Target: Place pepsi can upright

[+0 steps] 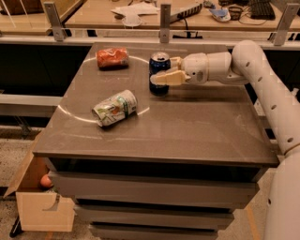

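The pepsi can (158,67), dark blue with a silver top, stands upright on the brown table (187,126), at the back near the middle. My gripper (162,71) reaches in from the right at can height. Its jaws are opening at the can's sides: one cream finger (167,78) crosses the can's front and the other passes behind it. The can's base appears to rest on the tabletop.
An orange-red can (112,57) lies on its side at the back left. A larger white-and-green can (115,108) lies on its side left of centre. An open cardboard box (40,197) sits on the floor at the lower left. A desk with clutter (140,9) stands behind.
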